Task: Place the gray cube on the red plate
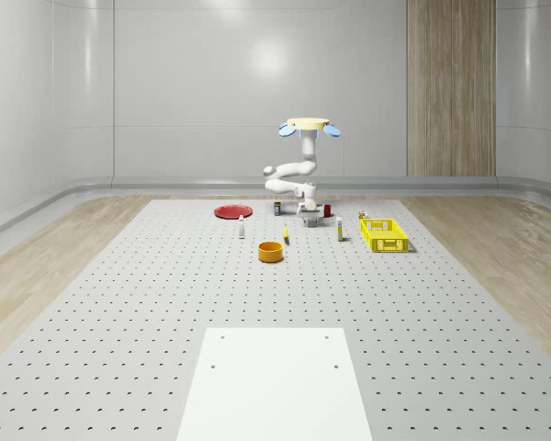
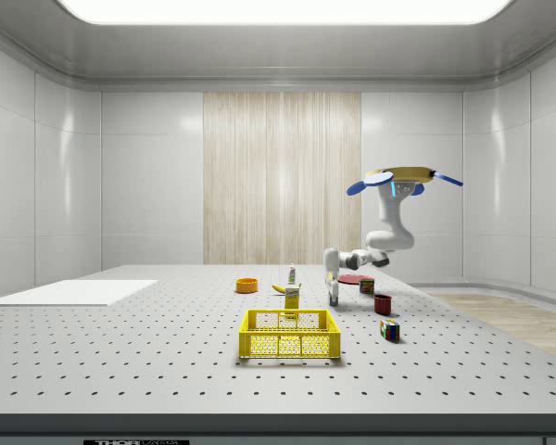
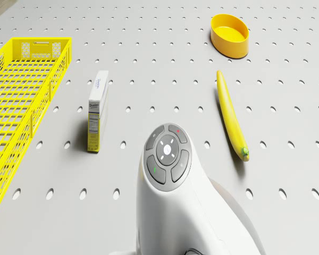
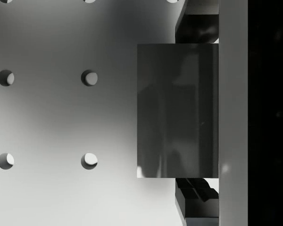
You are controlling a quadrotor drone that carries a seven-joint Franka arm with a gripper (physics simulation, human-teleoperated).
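Whole-scene view: we see the drone [image 1: 309,126] hovering above the far part of the perforated table [image 1: 147,312], its arm [image 1: 294,173] folded down beneath it.
Gripper: it [image 1: 309,219] hangs low, just above the table surface, below the drone; in the side view it [image 2: 334,298] points straight down beyond the yellow crate [image 2: 289,334].
Gray cube: in the wrist view we find the gray cube [image 4: 177,110] inside the gripper [image 4: 195,110], with the holed table surface behind it.
Fingers: the dark fingers [image 4: 198,28] lie against two opposite faces of the cube, pinching it between them.
Red plate: the red plate [image 1: 232,212] lies flat on the table toward the whole-scene view's left of the gripper, well apart from the cube.
Nearby objects: in the drone view we note a banana [image 3: 231,114], an orange bowl [image 3: 229,34] and an upright small box [image 3: 98,111] around the arm's wrist.
Other items: a red cup [image 1: 327,210] stands just beside the gripper, on the whole-scene view's right.
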